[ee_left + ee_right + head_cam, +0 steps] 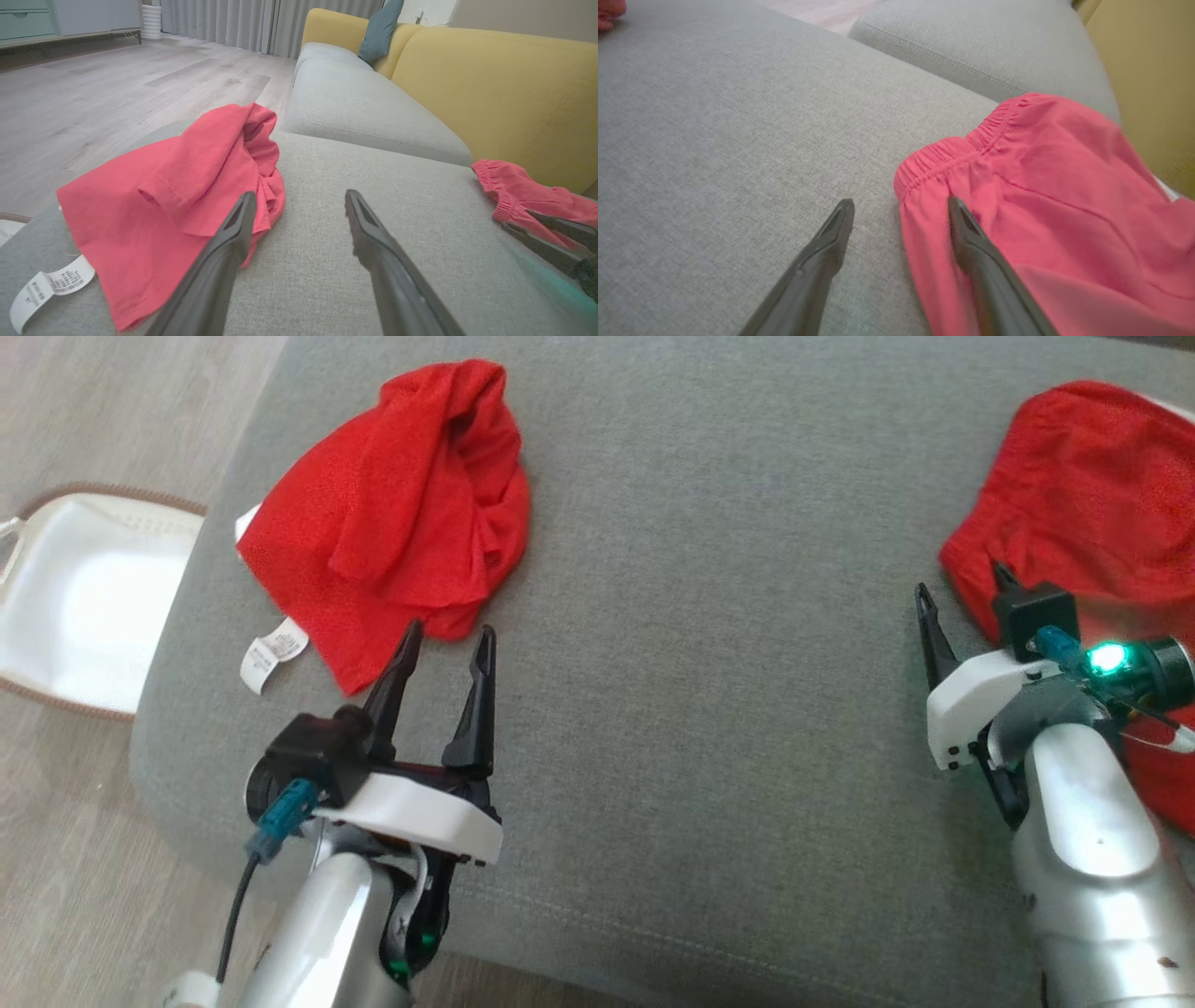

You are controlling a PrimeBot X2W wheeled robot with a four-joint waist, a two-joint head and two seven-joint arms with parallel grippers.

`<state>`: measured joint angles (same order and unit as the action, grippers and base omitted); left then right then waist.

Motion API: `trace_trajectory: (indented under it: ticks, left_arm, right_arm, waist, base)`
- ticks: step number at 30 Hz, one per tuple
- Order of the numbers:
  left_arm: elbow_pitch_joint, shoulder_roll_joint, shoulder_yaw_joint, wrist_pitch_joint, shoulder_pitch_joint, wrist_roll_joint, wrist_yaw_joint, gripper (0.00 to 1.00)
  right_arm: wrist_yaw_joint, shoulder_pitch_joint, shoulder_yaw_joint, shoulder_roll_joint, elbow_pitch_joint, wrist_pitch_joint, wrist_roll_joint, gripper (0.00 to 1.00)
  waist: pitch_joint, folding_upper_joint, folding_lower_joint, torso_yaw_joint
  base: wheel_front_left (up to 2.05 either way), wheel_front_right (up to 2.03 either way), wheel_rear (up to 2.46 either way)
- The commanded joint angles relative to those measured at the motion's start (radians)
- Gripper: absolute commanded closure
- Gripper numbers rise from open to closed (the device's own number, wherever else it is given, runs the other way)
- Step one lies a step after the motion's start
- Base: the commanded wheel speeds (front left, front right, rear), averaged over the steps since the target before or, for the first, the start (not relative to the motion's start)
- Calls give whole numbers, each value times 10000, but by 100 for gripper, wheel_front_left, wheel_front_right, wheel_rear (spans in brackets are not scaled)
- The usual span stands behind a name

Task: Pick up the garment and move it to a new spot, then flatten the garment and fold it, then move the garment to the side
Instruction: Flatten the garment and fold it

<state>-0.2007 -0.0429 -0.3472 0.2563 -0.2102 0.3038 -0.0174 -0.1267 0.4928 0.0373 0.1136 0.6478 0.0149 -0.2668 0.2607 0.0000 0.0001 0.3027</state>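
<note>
Two red garments are seen on a grey cushion (pixel 700 709). One crumpled garment (pixel 401 513) (pixel 177 200) is bunched into folds just ahead of the left gripper (pixel 449 631) (pixel 300 196), and a white label (pixel 271 653) (pixel 46 284) is spread on the cushion to that gripper's left. The left gripper's fingers are held wide apart with nothing between them. Its left finger is seen across the garment's near edge, though contact cannot be judged, while its right finger is over bare cushion.

The second garment (pixel 1092 495) (pixel 1055 200) (pixel 523 191), with a gathered elastic waistband, is laid flatter, ahead and to the right of the right gripper (pixel 962 579) (pixel 901 201). This gripper's fingers are also spread and nothing is clasped. The right finger is placed over the cloth near the waistband and the left one over bare cushion beside the hem. The two garments are kept well apart, with plain cushion between the grippers.

Beyond the cushion, a yellow sofa back (pixel 490 93) and a teal pillow (pixel 378 30) are shown. A white basket (pixel 84 597) is set on the wooden floor (pixel 56 859), far to the left gripper's left.
</note>
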Motion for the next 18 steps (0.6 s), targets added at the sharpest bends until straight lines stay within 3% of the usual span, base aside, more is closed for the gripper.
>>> trace_trajectory:
  ticks: [1, 2, 3, 4, 12, 15, 18]
  left_arm:
    - [281, -74, 266, 55, -354, 94, -31, 0]
    - [279, -74, 270, 55, -354, 94, -31, 0]
    - [277, -74, 274, 55, -357, 94, -35, 0]
    - [277, -74, 276, 55, -365, 97, -44, 0]
    - [259, -74, 296, 55, -412, 22, -56, 0]
    - [204, -74, 352, 55, -367, -53, -35, 0]
    - [139, -74, 410, 55, -246, -150, -35, 0]
  right_arm:
    - [-40, 396, -143, 0, -29, 163, -103, 0]
    - [-40, 467, -79, -15, 162, 184, -116, 11]
    - [-40, 537, -37, -26, 328, 229, -149, 74]
    - [-40, 607, -5, -39, 474, 288, -188, 100]
    - [-40, 943, -310, -361, 1226, 1165, 120, 100]
    - [-40, 940, -1053, -520, 1427, 1643, 759, 100]
    - [-40, 686, -2643, -616, 1295, 1953, 2226, 100]
  waist:
    - [82, 0, -1, 92]
    - [92, 0, -1, 102]
    - [104, 0, -1, 102]
    - [112, 0, -1, 93]
    - [12, 0, -1, -197]
    - [-167, 0, -1, -371]
    - [-484, 0, -1, -601]
  base:
    - [0, 0, 0]
    - [0, 0, 0]
    - [0, 0, 0]
    - [0, 0, 0]
    - [0, 0, 0]
    - [0, 0, 0]
    - [0, 0, 0]
